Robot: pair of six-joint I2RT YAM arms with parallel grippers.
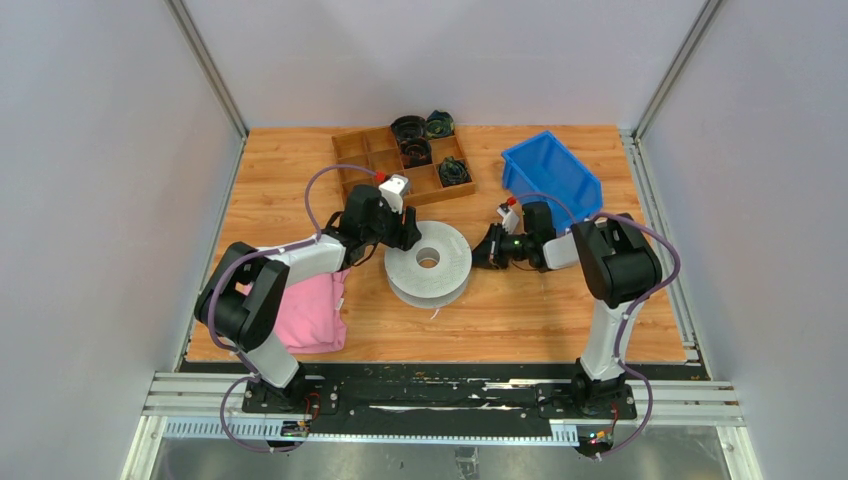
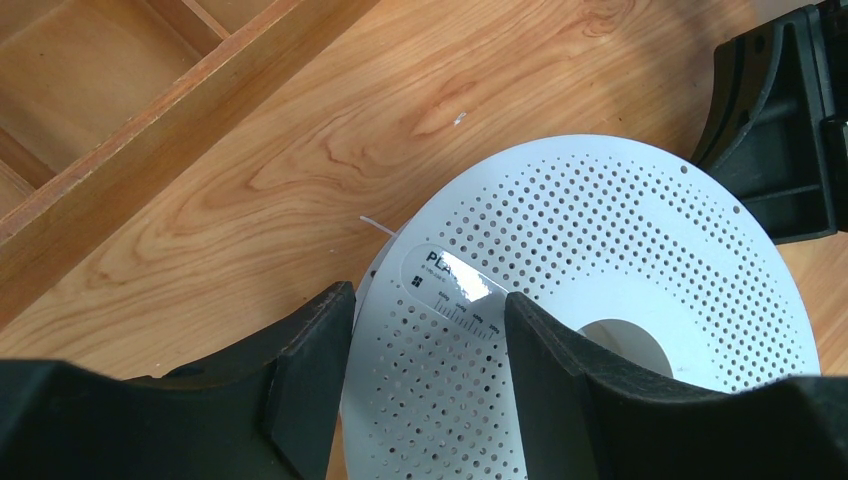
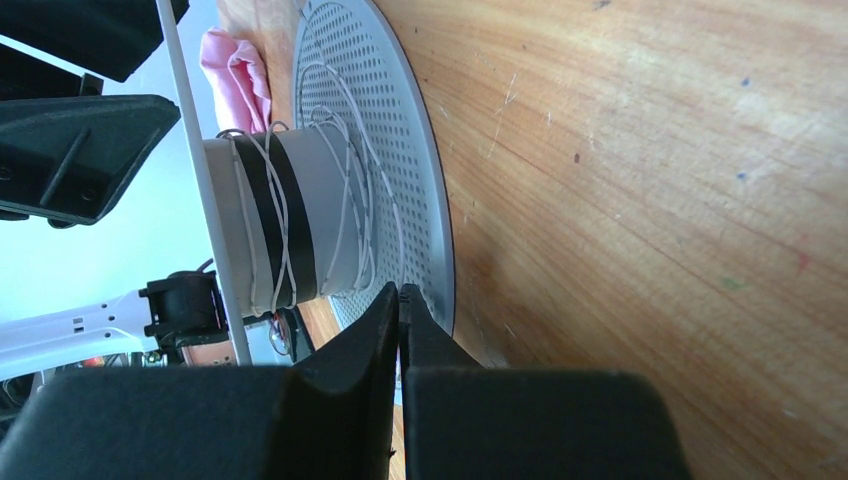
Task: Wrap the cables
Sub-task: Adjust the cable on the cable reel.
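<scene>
white perforated plastic spool [image 1: 428,262] on wooden table [image 1: 560,320] | thin white-grey cables [image 3: 345,200] looped loosely around spool hub | left gripper [image 2: 425,315] jaws spread above top flange | right gripper [image 3: 400,298] jaws pressed together beside lower flange

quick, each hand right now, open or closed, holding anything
left hand: open, over the edge of the white spool, gripping nothing.
right hand: closed; cannot tell whether the thin wire is pinched.
</scene>
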